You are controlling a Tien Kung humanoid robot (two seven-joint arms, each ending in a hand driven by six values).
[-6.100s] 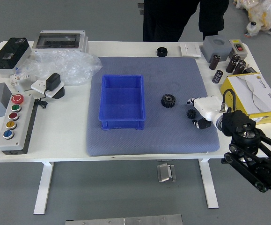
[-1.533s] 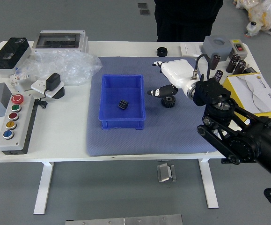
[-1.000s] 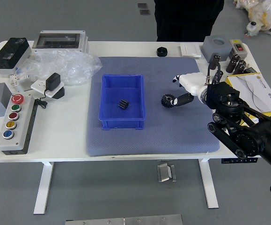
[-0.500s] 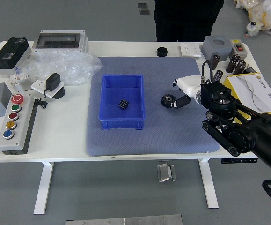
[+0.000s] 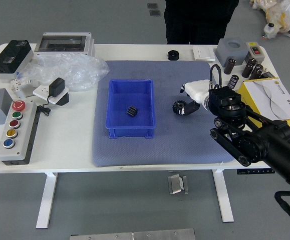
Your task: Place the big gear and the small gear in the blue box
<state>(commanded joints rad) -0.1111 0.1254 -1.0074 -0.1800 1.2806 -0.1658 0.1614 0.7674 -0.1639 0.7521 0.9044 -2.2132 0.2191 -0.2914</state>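
My right hand reaches in from the right with its fingers spread, low at the big gear's right side. Its thumb overlaps the right part of the black big gear, which lies on the grey-blue mat, right of the box. Whether the hand touches this gear I cannot tell. Inside the blue box, the small black gear rests on the floor, near the middle.
A control box with coloured buttons and plastic wrap occupy the left side. At the back sits a black ring. A yellow-white box and dark cylinders are at right. A person in dark clothes stands beyond the table.
The small gear has gone from the mat into the blue box. My right hand drew back rightward, then came left to the big gear, which has stayed put.
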